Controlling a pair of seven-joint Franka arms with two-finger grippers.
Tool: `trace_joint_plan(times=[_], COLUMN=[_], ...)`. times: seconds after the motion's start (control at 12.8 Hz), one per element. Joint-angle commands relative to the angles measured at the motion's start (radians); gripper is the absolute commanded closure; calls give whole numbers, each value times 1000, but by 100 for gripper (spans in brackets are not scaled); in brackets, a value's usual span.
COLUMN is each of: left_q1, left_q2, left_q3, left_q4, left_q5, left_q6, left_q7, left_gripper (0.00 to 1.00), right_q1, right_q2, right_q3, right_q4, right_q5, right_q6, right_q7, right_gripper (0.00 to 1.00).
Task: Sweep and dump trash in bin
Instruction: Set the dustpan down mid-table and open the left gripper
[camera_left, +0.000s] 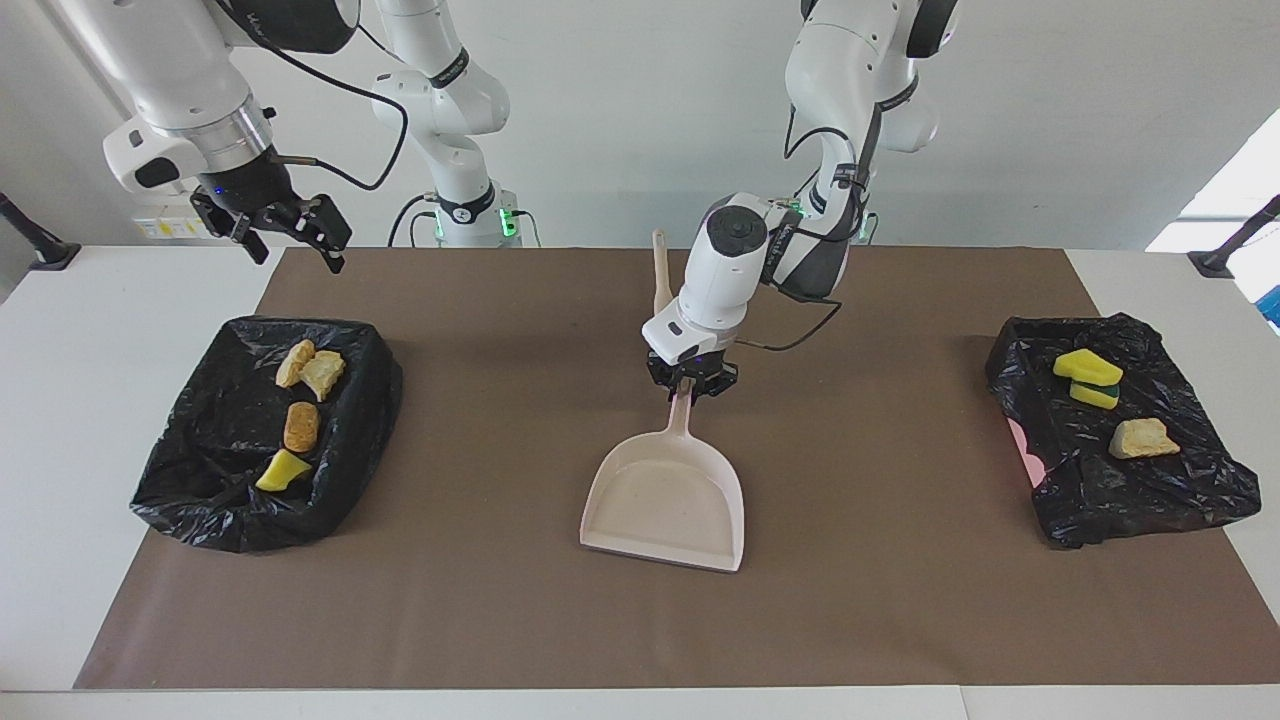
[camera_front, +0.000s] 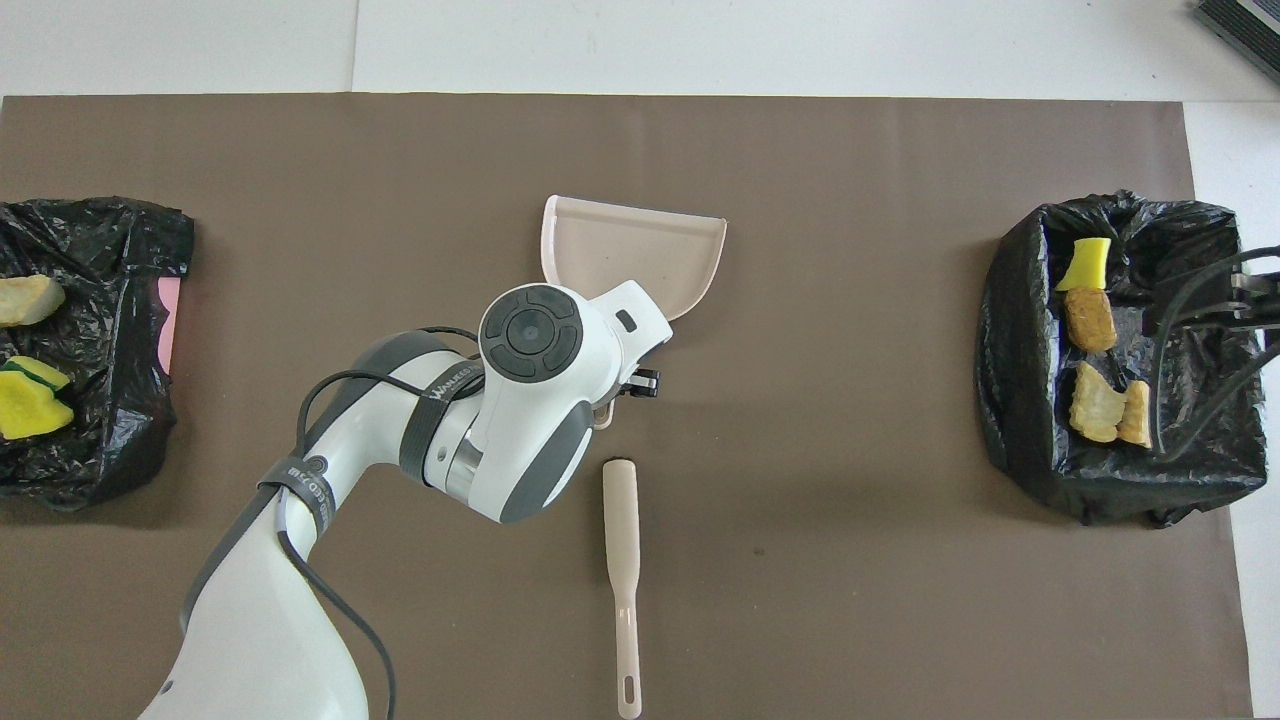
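Observation:
The trash lies in two bins lined with black bags. The bin at the right arm's end holds tan lumps and a yellow wedge. In the bin at the left arm's end are yellow sponge pieces and a tan lump. My left gripper is shut on the handle of a pale pink dustpan mid-mat; the overhead view hides the gripper under the wrist, but shows the pan. My right gripper hangs open high over its bin.
A pale brush lies on the brown mat just nearer to the robots than the dustpan's handle. The mat covers most of the white table, and the bins sit at its two ends.

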Motion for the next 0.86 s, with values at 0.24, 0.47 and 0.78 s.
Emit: trace_joint_plan(times=[0.24,0.47,0.78], left_q1=[-5,56,135], left_q2=[-21,-73,-150], left_q3=[24,36,73], left_q4=[-4,-1,5], left_q5=[-14,-10,-4], left_q6=[65,-45,-154], left_q7=[-114,-114,-100], left_gripper=[0,0,0], right_q1=[-5,-5,-5], right_q2=[-2,-2,-2], right_q3=[5,5,5], right_q4=[11,11,11], right_q5=[16,16,16], right_q6=[-18,-18,-20], right_q7=[19,19,19], right_gripper=[0,0,0])
